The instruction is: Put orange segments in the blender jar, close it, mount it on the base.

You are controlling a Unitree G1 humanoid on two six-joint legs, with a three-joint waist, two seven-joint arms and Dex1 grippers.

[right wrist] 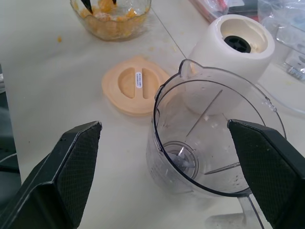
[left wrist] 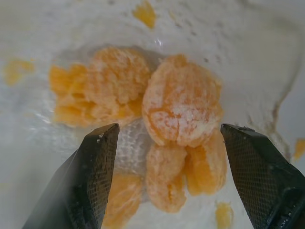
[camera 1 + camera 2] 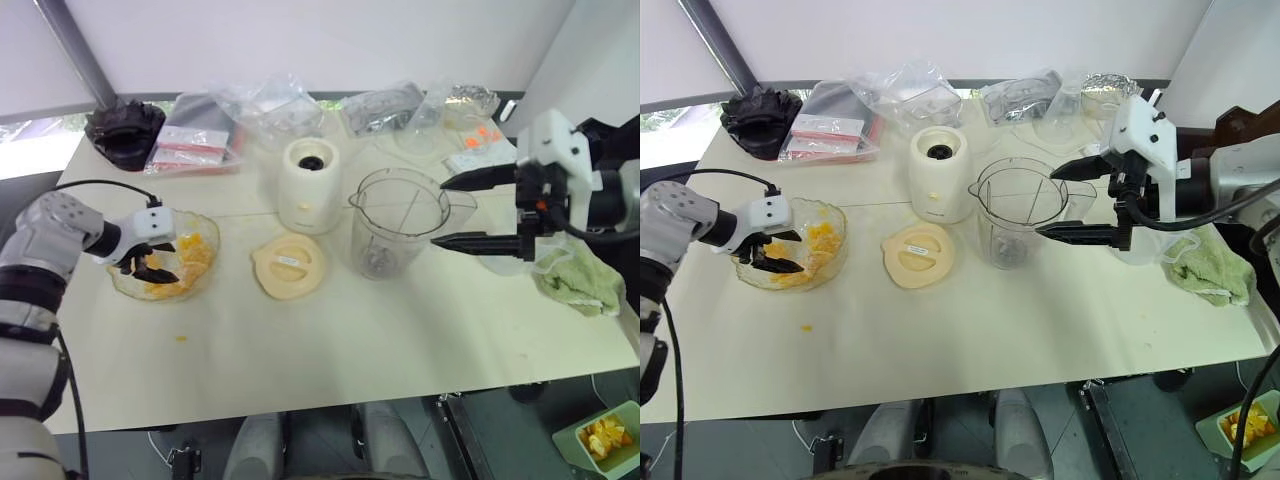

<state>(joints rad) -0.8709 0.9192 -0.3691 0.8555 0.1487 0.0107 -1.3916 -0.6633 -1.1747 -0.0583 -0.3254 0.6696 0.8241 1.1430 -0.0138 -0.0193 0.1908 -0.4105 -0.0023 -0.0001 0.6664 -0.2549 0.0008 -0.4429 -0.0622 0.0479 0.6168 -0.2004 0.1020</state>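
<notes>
Both claws stand open: the right gripper (image 3: 455,211) hangs level beside the blender jar's (image 3: 398,220) rim, gripping nothing. Beyond the jar from it sits the base (image 3: 309,185), with the lid (image 3: 289,266) flat nearby. Left gripper (image 3: 152,259) dips into the glass bowl (image 3: 204,280), fingers straddling orange segments (image 2: 181,107) without pinching them.

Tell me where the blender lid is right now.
In the left eye view, the peach-cream lid lies flat on the table, off the blender jar, in front of the base and between the orange-segment bowl and the jar.
</notes>
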